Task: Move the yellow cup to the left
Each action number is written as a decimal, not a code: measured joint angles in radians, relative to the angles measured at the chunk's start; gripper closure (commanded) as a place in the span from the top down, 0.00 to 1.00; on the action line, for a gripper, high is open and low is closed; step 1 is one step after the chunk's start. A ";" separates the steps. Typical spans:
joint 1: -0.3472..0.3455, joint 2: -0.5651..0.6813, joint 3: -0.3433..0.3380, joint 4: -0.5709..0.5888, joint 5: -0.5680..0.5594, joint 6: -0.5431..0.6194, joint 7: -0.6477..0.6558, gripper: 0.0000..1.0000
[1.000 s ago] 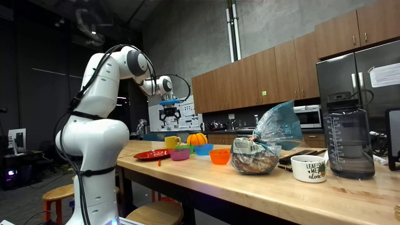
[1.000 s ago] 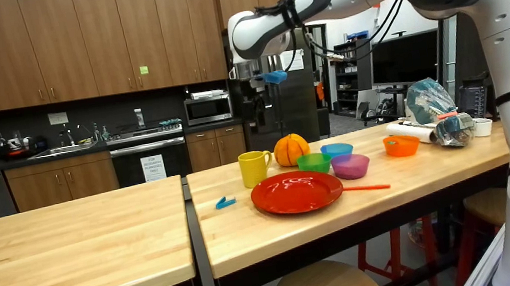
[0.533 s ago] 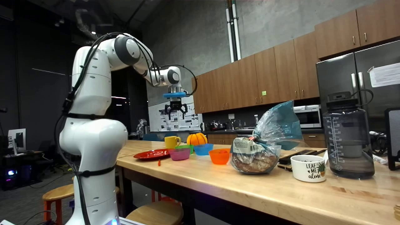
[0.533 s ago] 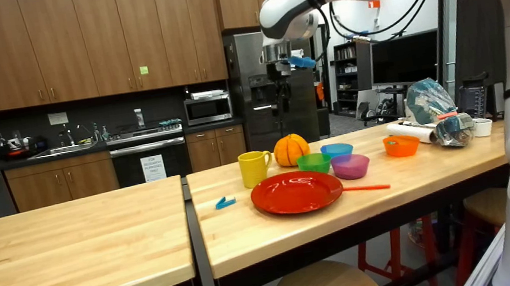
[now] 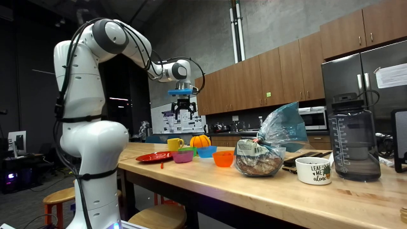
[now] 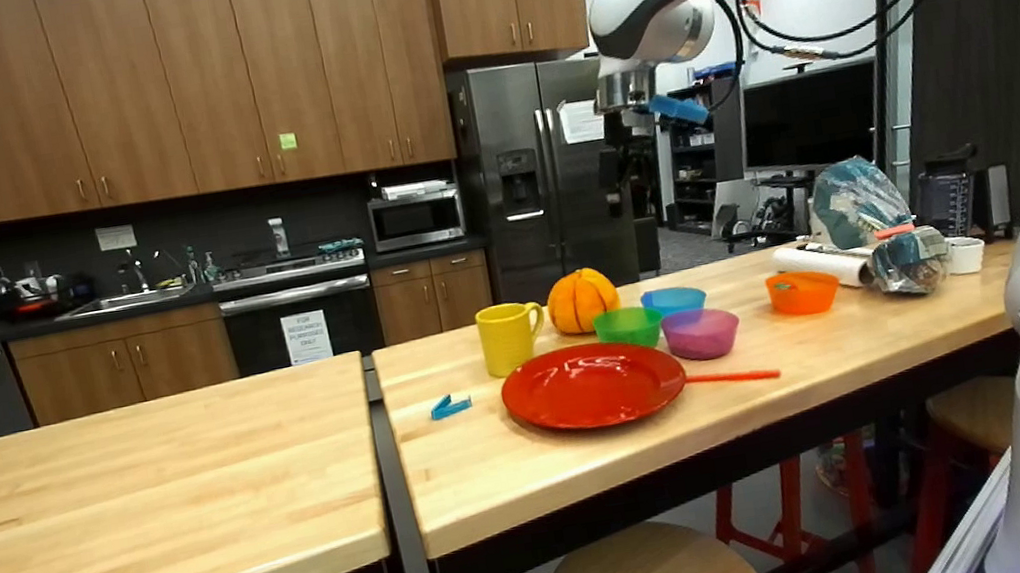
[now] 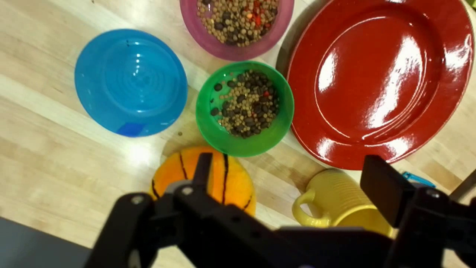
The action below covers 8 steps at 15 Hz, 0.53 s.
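The yellow cup is a ribbed yellow mug with a handle. It stands upright on the wooden table in both exterior views (image 5: pixel 175 144) (image 6: pixel 507 339), beside the red plate and the orange pumpkin. In the wrist view the cup (image 7: pixel 336 193) shows below the red plate, its lower rim partly covered by the gripper. My gripper (image 5: pixel 183 115) is open and empty, high above the table. It also shows in an exterior view (image 6: pixel 614 182), dark and hard to make out there. In the wrist view its fingers (image 7: pixel 290 167) are wide apart, framing pumpkin and cup from above.
A red plate (image 6: pixel 594 385), orange pumpkin (image 6: pixel 583 301), green bowl (image 6: pixel 628 327), blue bowl (image 6: pixel 674 299), purple bowl (image 6: pixel 701 335) and orange bowl (image 6: pixel 802 292) stand close by. A blue clip (image 6: pixel 451 405) lies near the table edge. Bagged bread (image 5: pixel 259 159), white mug (image 5: pixel 313 171) and bottle (image 5: pixel 354 140) stand farther along.
The arm has drawn back toward its base, and my gripper has moved to the right in both exterior views, staying high and open. The cup and the other table objects have not moved.
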 measured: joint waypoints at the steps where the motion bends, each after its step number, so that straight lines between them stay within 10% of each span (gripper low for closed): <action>1: -0.001 -0.021 -0.013 -0.025 0.000 -0.001 0.000 1.00; 8: -0.009 -0.130 -0.098 -0.160 0.000 -0.019 -0.020 1.00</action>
